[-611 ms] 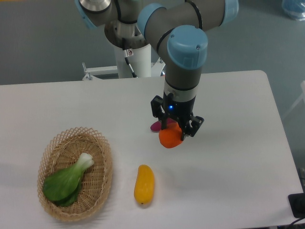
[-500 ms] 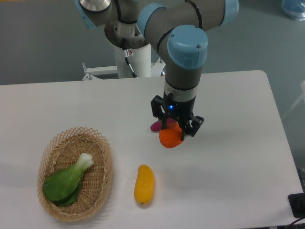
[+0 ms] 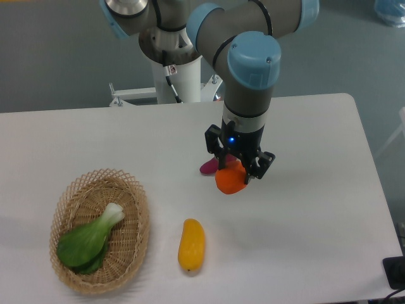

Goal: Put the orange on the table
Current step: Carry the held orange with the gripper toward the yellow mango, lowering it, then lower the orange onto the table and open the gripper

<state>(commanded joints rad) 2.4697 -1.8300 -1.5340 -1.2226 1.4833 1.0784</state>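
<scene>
Nearest, a yellow-orange fruit [image 3: 191, 245] lies on the white table [image 3: 316, 209], below and left of the tool. Further left sits a woven basket [image 3: 136, 215] holding a leafy green vegetable [image 3: 88, 240]. Beyond these, near the table's middle, the tool [image 3: 238, 175] points downward, its two dark fingers [image 3: 260, 166] pinching the orange [image 3: 230, 180]; the orange is held clear of the table. Just behind and left of the tool, a magenta vegetable [image 3: 208, 166] peeks out. Farthest back stands the arm's grey and blue body.
</scene>
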